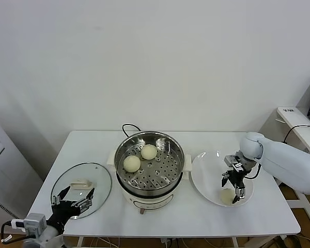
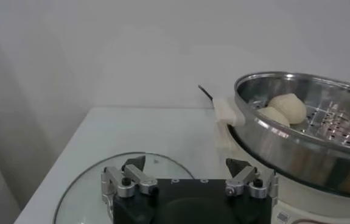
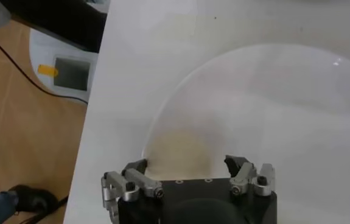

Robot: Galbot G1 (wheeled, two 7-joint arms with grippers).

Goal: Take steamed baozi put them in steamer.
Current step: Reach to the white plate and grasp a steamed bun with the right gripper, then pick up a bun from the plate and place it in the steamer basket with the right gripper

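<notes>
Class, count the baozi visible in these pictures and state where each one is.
3. Two baozi lie in the steamer; one is on the white plate, between the right pincer's fingers. Others may be hidden.

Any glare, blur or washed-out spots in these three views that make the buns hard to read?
Head view: even light, the two buns in the steamer are crisp; the bun on the plate nearly blends into it beneath the right gripper. Left wrist view: steel rim shines, the lid reflects the left gripper. Right wrist view: bun soft and washed out against the white plate.

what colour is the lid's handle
Cream, on the glass lid; its handle shows best in the head view.
</notes>
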